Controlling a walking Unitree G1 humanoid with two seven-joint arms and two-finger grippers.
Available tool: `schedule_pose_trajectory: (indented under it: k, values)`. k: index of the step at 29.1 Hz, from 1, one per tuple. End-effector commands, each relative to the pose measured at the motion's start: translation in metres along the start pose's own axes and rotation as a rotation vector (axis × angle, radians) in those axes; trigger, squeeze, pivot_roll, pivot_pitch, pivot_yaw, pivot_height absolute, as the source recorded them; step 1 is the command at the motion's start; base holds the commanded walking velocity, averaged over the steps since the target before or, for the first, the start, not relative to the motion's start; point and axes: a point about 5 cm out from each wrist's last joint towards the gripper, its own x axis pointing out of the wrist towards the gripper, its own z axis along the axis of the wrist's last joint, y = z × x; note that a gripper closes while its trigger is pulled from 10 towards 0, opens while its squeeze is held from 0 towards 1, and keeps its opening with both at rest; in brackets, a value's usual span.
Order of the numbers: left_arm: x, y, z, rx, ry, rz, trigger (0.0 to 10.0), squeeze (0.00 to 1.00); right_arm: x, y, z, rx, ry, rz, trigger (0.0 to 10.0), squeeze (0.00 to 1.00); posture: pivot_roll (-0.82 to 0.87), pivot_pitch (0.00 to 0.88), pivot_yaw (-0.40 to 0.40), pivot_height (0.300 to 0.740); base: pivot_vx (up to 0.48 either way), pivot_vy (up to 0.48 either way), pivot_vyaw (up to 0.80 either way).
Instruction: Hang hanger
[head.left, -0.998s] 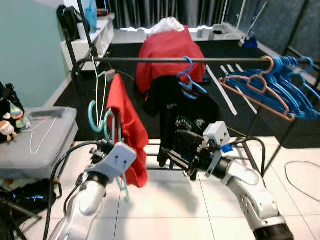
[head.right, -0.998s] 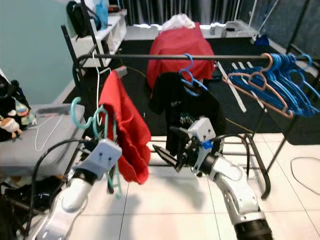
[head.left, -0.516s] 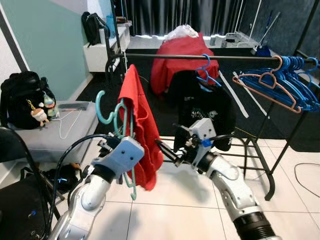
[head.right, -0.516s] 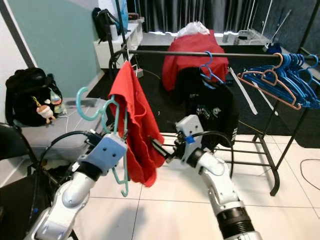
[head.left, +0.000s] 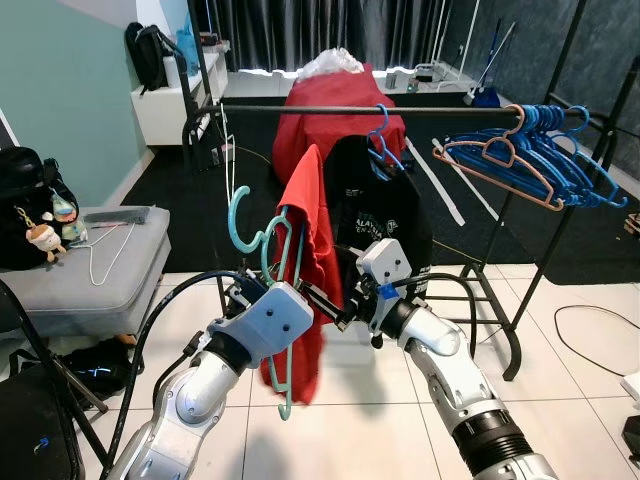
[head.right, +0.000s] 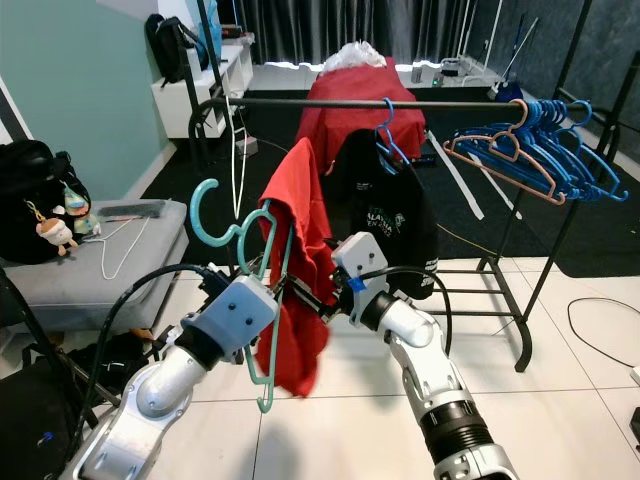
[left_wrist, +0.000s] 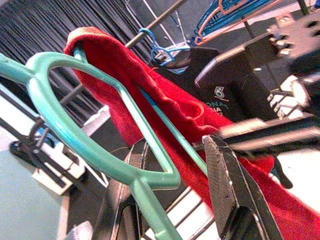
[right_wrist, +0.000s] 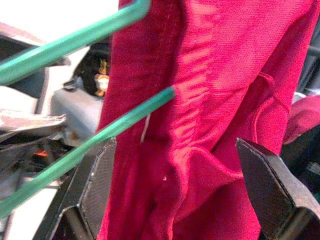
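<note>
While the left gripper (head.left: 262, 300) clamps the teal hanger (head.left: 268, 262) near its hook, red garment (head.left: 312, 255) draped over it — held short of the clothes rail (head.left: 360, 108), right gripper (right_wrist: 175, 192), jaws apart, straddling the red cloth, blue hangers (head.left: 545, 160) on the rail.

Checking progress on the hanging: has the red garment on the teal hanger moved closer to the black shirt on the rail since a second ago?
Yes. The red cloth garment on the teal plastic hanger now overlaps the hanging black shirt; earlier it hung clear to its left.

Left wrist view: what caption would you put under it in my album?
Left claw grips a teal hanger draped with a red garment, facing the clothes rail.
</note>
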Motion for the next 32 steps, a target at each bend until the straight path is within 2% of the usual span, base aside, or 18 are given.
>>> schedule_pose_trajectory:
  k: [1, 4, 5, 8, 9, 21, 25, 28, 29, 32]
  values:
    - [0.003, 0.004, 0.010, -0.005, -0.048, 0.012, 10.0, 0.00, 0.001, 0.000, -0.001, -0.021, 0.006, -0.004, 10.0, 0.00, -0.01, 0.000, -0.007, 0.740, 0.000, 0.000, 0.00]
    - [0.003, 0.004, 0.011, -0.006, -0.048, 0.010, 10.0, 0.00, 0.002, -0.005, -0.002, -0.040, 0.027, -0.037, 10.0, 0.00, -0.01, 0.000, -0.011, 0.740, 0.000, 0.000, 0.00]
    - [0.002, 0.005, 0.012, -0.007, -0.048, 0.012, 10.0, 0.00, 0.002, -0.013, -0.005, -0.076, 0.067, -0.094, 0.0, 0.00, 0.00, 0.000, -0.014, 0.740, 0.000, 0.000, 0.00]
    - [0.002, 0.005, 0.012, -0.009, -0.047, 0.014, 10.0, 0.00, 0.001, -0.020, -0.008, -0.104, 0.097, -0.140, 0.0, 0.00, 0.00, 0.000, -0.015, 0.740, 0.000, 0.000, 0.00]
    - [0.002, 0.006, 0.013, -0.010, -0.047, 0.019, 10.0, 0.00, -0.002, -0.031, -0.010, -0.133, 0.129, -0.195, 0.0, 0.00, 0.00, 0.000, -0.019, 0.740, 0.000, 0.000, 0.00]
    - [0.002, 0.007, 0.013, -0.012, -0.043, 0.026, 10.0, 0.00, -0.006, -0.043, -0.011, -0.144, 0.130, -0.243, 0.0, 0.00, 0.00, 0.000, -0.026, 0.740, 0.000, 0.000, 0.00]
    - [0.002, 0.009, 0.012, -0.014, -0.036, 0.035, 10.0, 0.00, -0.011, -0.057, -0.008, -0.124, 0.103, -0.295, 0.0, 0.00, 0.00, 0.000, -0.029, 0.740, 0.000, 0.000, 0.00]
    - [0.002, 0.009, 0.011, -0.014, -0.034, 0.035, 10.0, 0.00, -0.011, -0.059, -0.006, -0.109, 0.084, -0.294, 0.0, 0.00, 0.00, 0.000, -0.028, 0.740, 0.000, 0.000, 0.00]
    - [0.002, 0.009, 0.011, -0.013, -0.032, 0.036, 10.0, 0.00, -0.010, -0.057, -0.003, -0.063, 0.049, -0.268, 0.0, 0.00, 0.00, 0.000, -0.027, 0.740, 0.000, 0.000, 0.00]
    - [0.002, 0.009, 0.011, -0.013, -0.032, 0.036, 10.0, 0.00, -0.010, -0.057, -0.003, -0.063, 0.049, -0.268, 0.0, 0.00, 0.00, 0.000, -0.027, 0.740, 0.000, 0.000, 0.00]
